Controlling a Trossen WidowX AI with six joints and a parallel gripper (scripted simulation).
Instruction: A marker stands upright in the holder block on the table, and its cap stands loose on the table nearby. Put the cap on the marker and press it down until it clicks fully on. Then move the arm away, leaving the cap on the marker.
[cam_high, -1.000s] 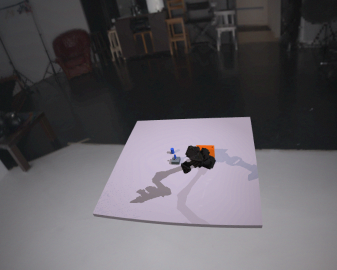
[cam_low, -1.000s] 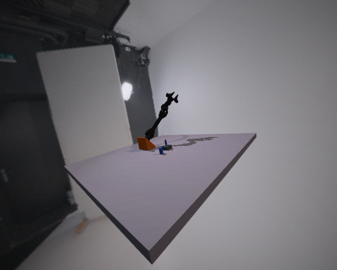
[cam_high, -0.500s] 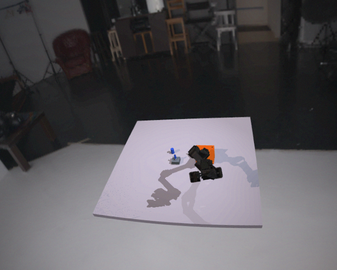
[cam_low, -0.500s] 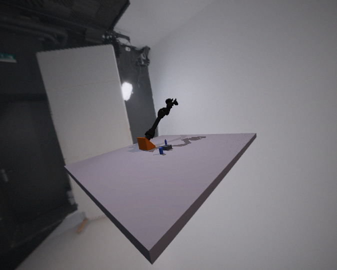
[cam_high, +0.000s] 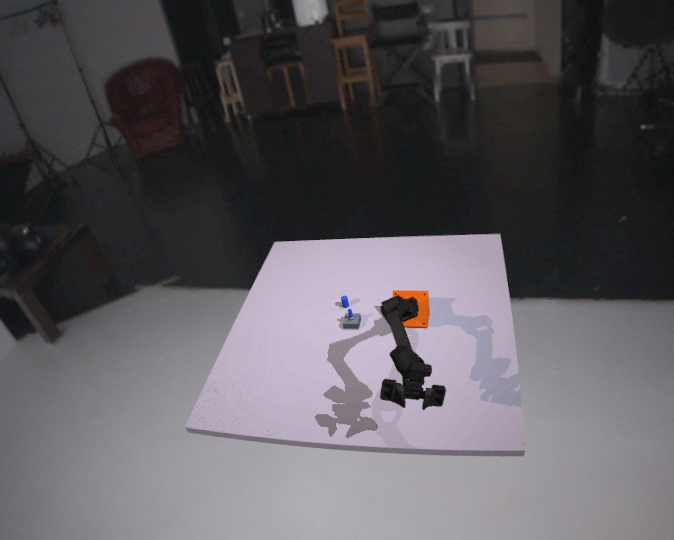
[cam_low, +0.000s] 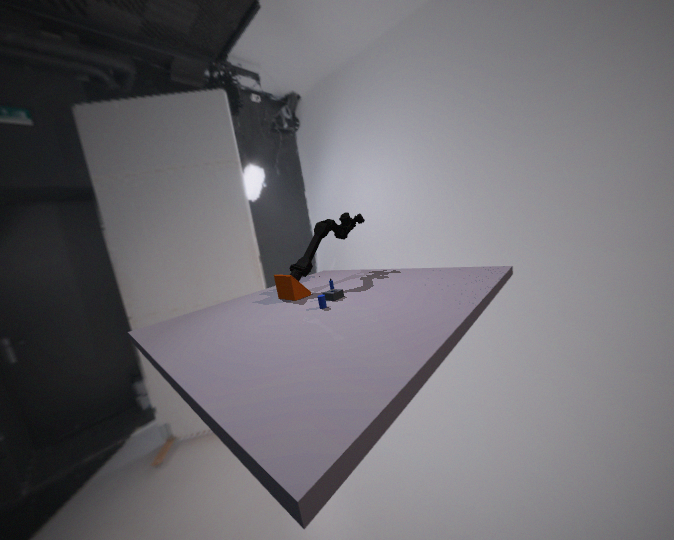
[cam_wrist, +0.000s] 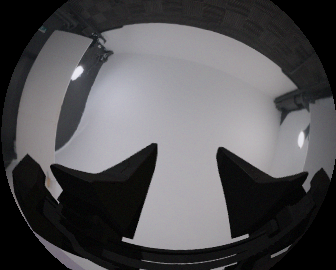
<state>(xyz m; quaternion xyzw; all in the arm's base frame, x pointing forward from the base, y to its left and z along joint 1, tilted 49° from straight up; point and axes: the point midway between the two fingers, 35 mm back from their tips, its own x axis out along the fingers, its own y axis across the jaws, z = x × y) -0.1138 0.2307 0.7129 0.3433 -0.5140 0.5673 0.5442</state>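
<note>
A blue cap stands upright on the table. The dark grey holder block is close beside it, and the thin blue marker stands upright in it, with no cap on it. My gripper is open and empty, its two black fingers well apart. It is held high above the table, far from the cap and the marker. The wrist view shows neither the cap nor the marker.
The arm's orange base block sits beside the holder block. The black arm rises from it and reaches out over the table. Shadows of the arm fall across the table top.
</note>
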